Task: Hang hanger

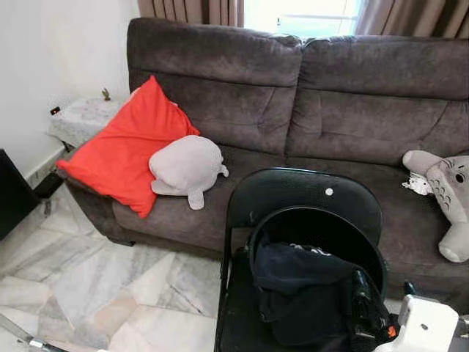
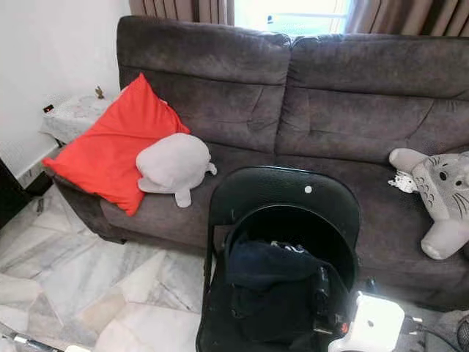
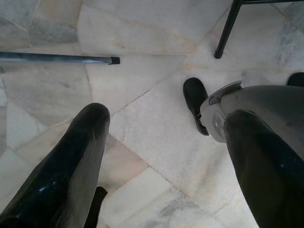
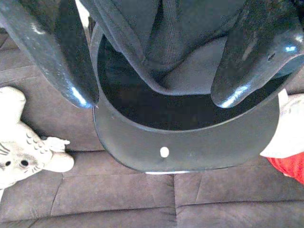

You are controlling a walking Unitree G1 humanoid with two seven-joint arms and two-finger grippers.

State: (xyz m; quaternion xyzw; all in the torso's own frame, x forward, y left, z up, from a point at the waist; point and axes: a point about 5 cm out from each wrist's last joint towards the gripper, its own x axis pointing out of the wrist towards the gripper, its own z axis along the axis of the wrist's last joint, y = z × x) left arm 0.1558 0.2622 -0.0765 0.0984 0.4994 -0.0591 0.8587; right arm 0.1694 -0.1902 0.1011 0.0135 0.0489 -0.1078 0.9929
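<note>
Left eye view: a black folding chair [image 1: 304, 194] is taken as the landmark. A dark garment [image 1: 300, 275] is seen bundled in a round black tub on its seat. The hanger cannot be told apart from this dark bundle (too little contrast).

Right tool [image 4: 152, 95]: recorded at the chair's right side, just over the seat. In the right wrist view its two black fingers are spread wide, one on each side of the garment's folds, and nothing is pinched. The tub's rim is seen just beyond the fingertips [image 4: 80, 95].

Left tool [image 3: 164, 118]: held low, to the left of the chair and well apart from the garment, pointing at the marble floor [image 3: 142, 142]. Its fingers are spread and nothing is held. One chair leg [image 3: 227, 31] and a metal rod [image 3: 57, 58] lying on the floor are noted beyond it.

Behind the chair a dark grey sofa [image 1: 352, 110] is noted. On the sofa, left of the chair, a red cushion [image 1: 121, 150] is seen with a pale grey plush [image 1: 187, 167] touching it. To the right of the chair a grey plush toy [image 1: 451, 198] is seen.
</note>
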